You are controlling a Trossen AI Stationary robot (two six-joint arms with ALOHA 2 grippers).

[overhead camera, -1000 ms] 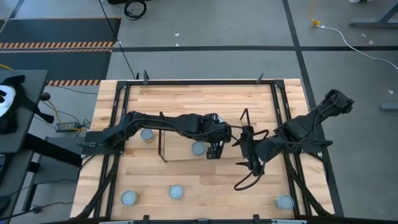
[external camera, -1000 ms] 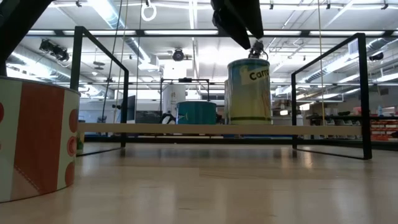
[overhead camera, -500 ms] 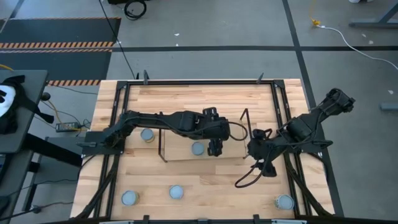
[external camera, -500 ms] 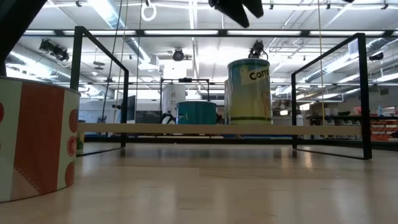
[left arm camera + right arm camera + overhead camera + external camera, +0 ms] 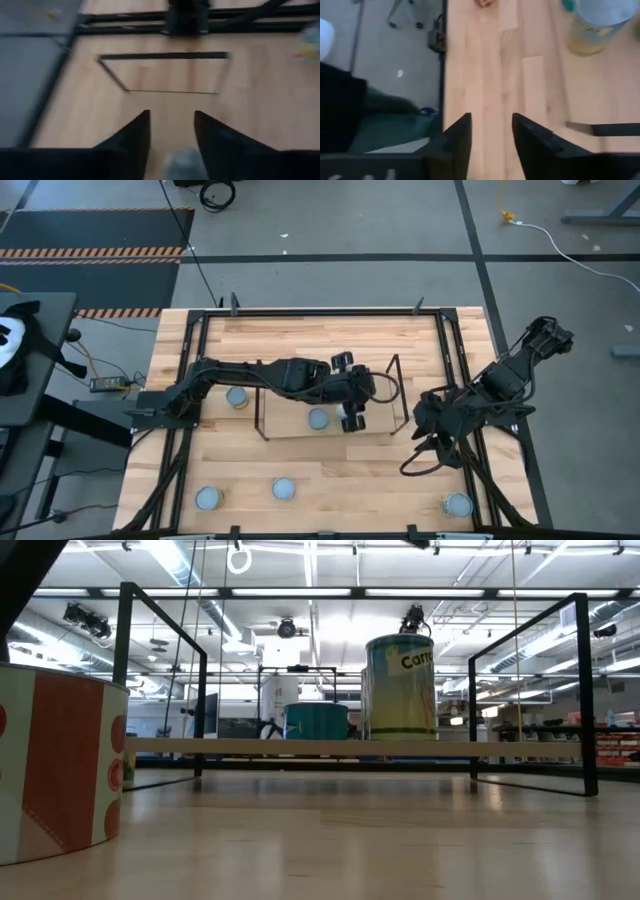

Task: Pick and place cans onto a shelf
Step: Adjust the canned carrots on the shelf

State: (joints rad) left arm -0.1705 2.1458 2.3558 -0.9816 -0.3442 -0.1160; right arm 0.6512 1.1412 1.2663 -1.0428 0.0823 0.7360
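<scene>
The shelf (image 5: 330, 432) stands mid-table, and its light base shows in the low view (image 5: 300, 747). Two cans stand on it. In the low view these are a yellowish can (image 5: 400, 685) upright on the base, with a teal can (image 5: 315, 720) beside it. My left gripper (image 5: 352, 418) is open above the shelf. A blurred can top (image 5: 182, 161) shows below its fingers. My right gripper (image 5: 428, 428) is open and empty, right of the shelf. A yellowish can (image 5: 592, 25) stands ahead of it.
Loose cans stand on the table: one left of the shelf (image 5: 237, 397), two near the front edge (image 5: 208, 498) (image 5: 283, 488), and one at the front right (image 5: 457, 504). A red-and-white can (image 5: 55, 770) stands close to the low camera. A black frame (image 5: 190, 360) borders the tabletop.
My left gripper has risen from just above the yellowish can, out of the top of the low view, and has drifted a little toward the table's right edge. The can stays upright on the shelf. My right gripper has drawn back toward the table's right edge, away from the shelf.
</scene>
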